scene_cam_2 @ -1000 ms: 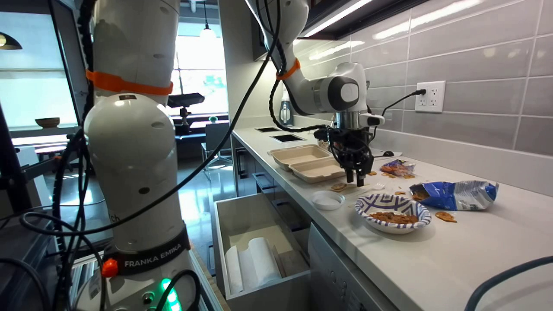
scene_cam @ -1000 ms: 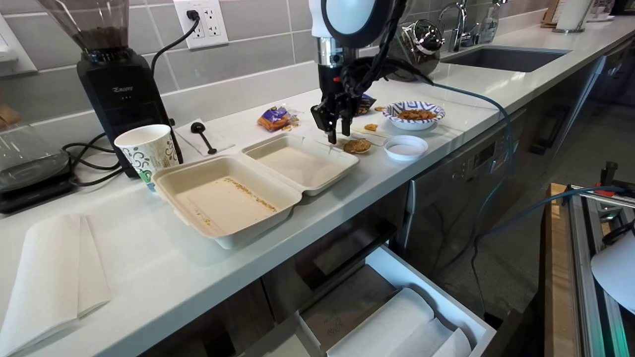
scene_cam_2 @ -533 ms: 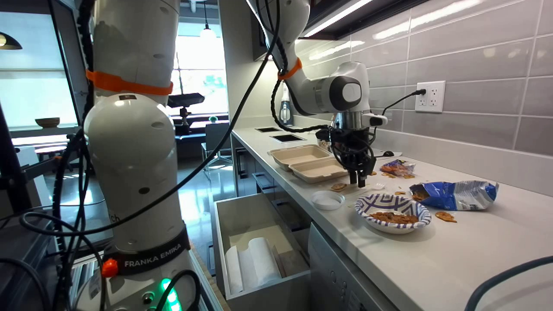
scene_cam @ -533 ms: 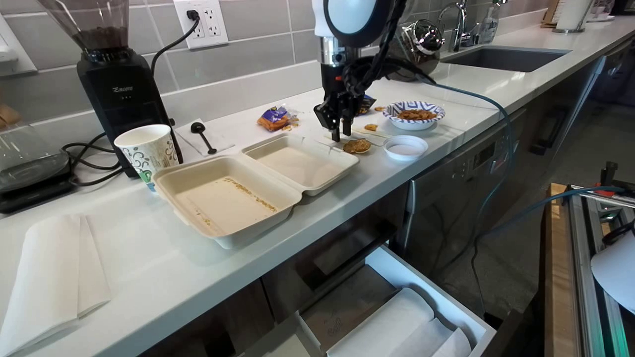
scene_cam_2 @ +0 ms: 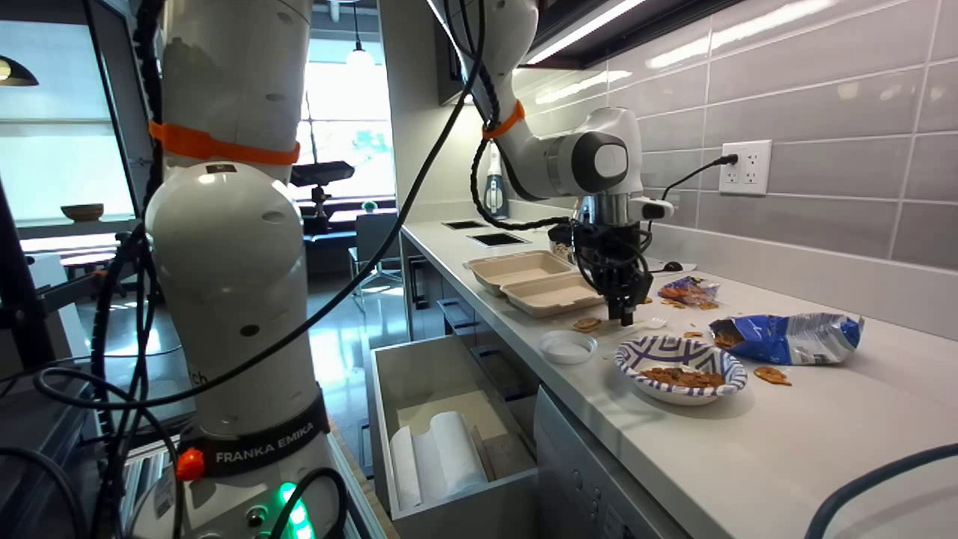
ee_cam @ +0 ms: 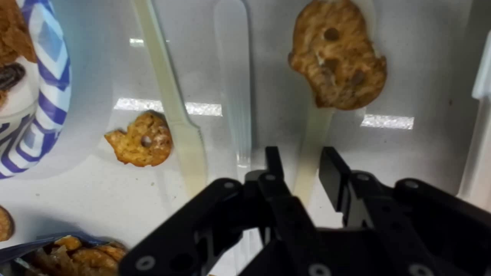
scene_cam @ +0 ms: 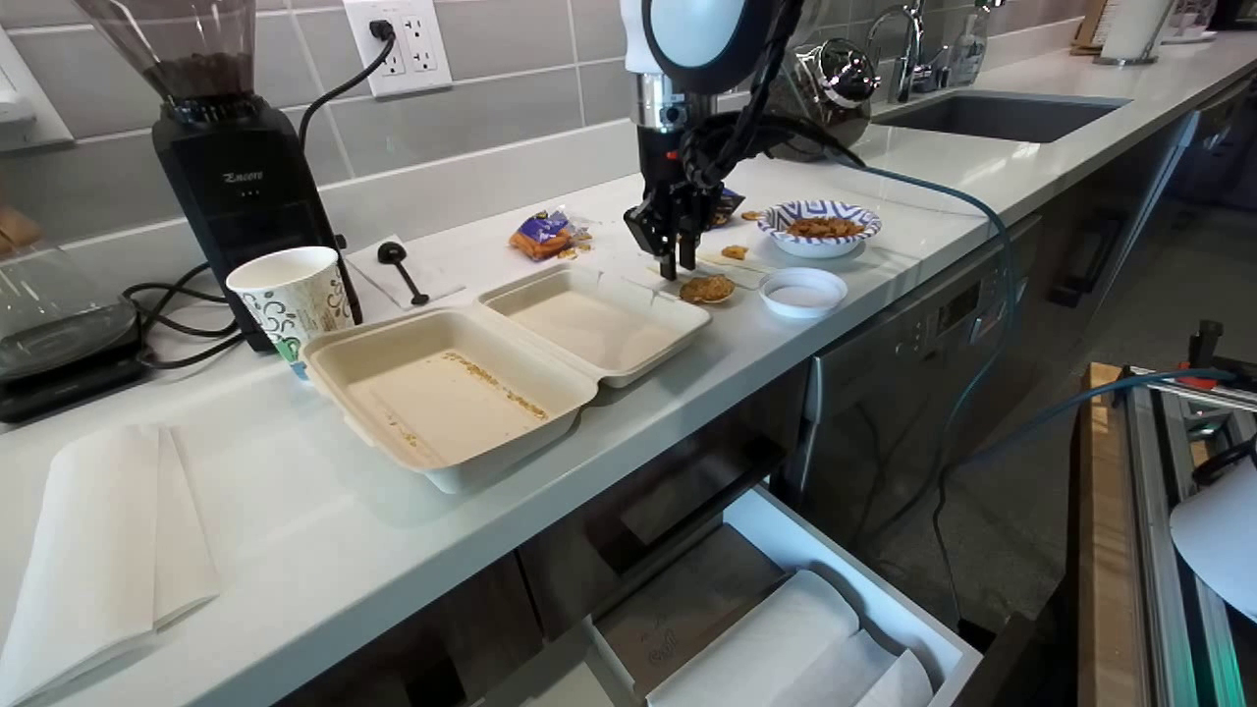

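Observation:
My gripper (ee_cam: 302, 153) is partly open and empty, pointing down at the counter; it shows in both exterior views (scene_cam: 678, 267) (scene_cam_2: 620, 318). In the wrist view its fingers stand either side of a pale yellow utensil handle (ee_cam: 318, 126); I cannot tell whether they touch it. The handle runs under a brown pretzel crisp (ee_cam: 339, 57), which also shows in an exterior view (scene_cam: 707, 289). Left of the fingers lie a translucent plastic utensil (ee_cam: 234, 65), a pale serrated knife (ee_cam: 168, 84) and a broken crisp (ee_cam: 144, 142). The fingers and gripper body hide the utensils' lower ends.
A blue-patterned bowl (scene_cam_2: 677, 348) of brown food and a small white dish (scene_cam_2: 567, 346) stand nearby. An open takeaway container (scene_cam: 599, 319), a paper cup (scene_cam: 295, 295), a coffee grinder (scene_cam: 241, 196) and a blue snack bag (scene_cam_2: 793, 337) are on the counter. A drawer (scene_cam_2: 464, 516) below is open.
The gripper has shifted slightly to the right in both exterior views. Its fingertips look closer together than a second ago. The objects on the counter have not moved.

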`<control>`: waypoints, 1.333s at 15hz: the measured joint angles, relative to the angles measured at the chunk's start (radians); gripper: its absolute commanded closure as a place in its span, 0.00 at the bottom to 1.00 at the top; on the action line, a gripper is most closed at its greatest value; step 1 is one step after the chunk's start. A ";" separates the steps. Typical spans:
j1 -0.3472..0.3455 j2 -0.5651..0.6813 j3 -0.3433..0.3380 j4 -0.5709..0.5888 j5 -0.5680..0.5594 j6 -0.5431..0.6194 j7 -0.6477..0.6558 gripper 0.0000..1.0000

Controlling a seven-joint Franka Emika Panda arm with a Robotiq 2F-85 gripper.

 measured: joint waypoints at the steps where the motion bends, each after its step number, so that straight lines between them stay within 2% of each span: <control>1: 0.000 0.001 0.000 0.000 0.000 0.000 -0.001 0.70; 20: -0.006 0.002 -0.009 -0.001 0.035 0.000 -0.033 0.87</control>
